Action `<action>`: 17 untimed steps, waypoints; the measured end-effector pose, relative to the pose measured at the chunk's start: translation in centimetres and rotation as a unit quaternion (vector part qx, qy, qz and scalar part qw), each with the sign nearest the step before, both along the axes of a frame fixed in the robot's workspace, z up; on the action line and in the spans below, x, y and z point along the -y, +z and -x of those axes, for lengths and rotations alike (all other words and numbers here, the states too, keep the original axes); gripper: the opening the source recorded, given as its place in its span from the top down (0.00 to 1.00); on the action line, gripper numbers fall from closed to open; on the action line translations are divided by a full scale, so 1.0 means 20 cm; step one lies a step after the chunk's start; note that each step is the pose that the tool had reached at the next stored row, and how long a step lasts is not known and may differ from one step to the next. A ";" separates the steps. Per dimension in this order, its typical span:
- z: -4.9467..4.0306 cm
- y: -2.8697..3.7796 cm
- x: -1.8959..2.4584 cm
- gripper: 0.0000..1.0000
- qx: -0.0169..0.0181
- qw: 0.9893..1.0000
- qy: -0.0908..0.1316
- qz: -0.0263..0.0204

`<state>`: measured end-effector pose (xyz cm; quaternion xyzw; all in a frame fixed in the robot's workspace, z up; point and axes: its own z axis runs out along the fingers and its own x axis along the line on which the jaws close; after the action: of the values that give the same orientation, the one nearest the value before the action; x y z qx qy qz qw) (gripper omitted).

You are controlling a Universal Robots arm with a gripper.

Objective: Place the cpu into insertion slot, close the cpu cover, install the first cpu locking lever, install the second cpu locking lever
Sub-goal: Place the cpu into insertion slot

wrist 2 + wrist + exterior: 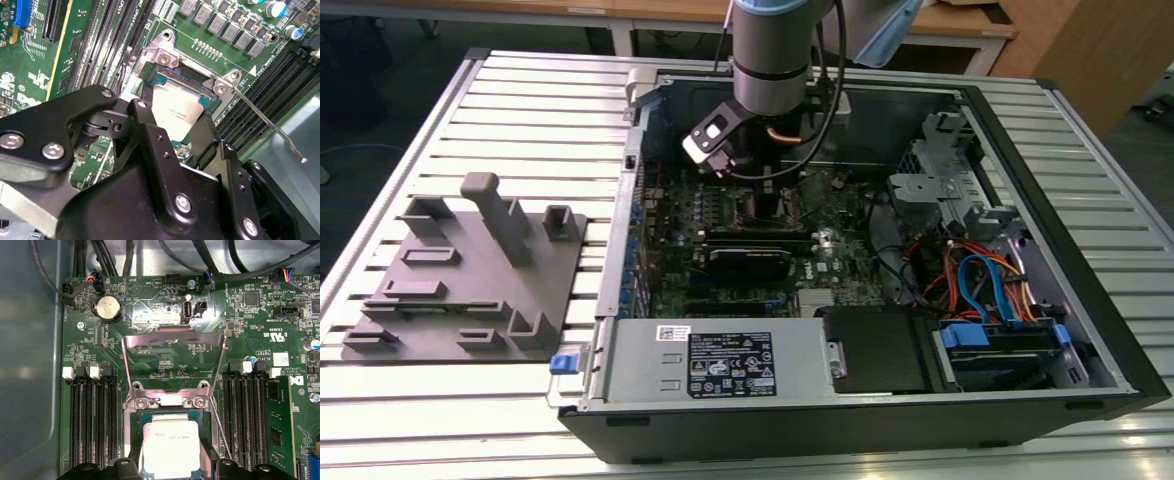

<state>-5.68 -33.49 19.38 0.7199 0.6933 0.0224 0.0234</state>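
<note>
Cpu [170,447]: lies silver face up over the insertion slot [136,426], near the middle of the motherboard [150,365], between its two banks of long black memory slots [92,425]. Sits square to the socket rim, so looks lined up for seating. Cannot tell whether fully down on the contacts or just above them.

Gripper [172,469]: about half open and closing, one black finger [145,125] beside each of two opposite chip edges, not yet tight on them. Reads as a grip about to close on the cpu, by the edges to keep the top and underside untouched and the other two sides clear of the socket walls.

Cpu cover [172,335]: stands swung up on its hinge at the socket's side toward the coin cell [108,307], clear of the chip. Leaves the socket open from above; not yet closed.

Locking lever [270,125]: thin metal rod, angles away from a socket corner over the memory slots, unlatched, hence no hold on the cover.

Arm [774,60]: reaches straight down into the open computer case [854,430], toward the board's edge far from the power supply [720,365], for a vertical approach to the socket.
</note>
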 end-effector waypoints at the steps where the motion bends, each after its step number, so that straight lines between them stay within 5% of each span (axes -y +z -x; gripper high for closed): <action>1: 0.000 0.000 0.000 0.47 0.000 1.000 0.000 0.000; 15: 0.000 0.022 0.000 0.47 0.000 1.000 -0.002 0.000; 17: 0.000 0.021 0.000 0.47 -0.002 1.000 -0.002 0.000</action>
<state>-5.68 -33.49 19.79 0.7215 0.6918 0.0209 0.0219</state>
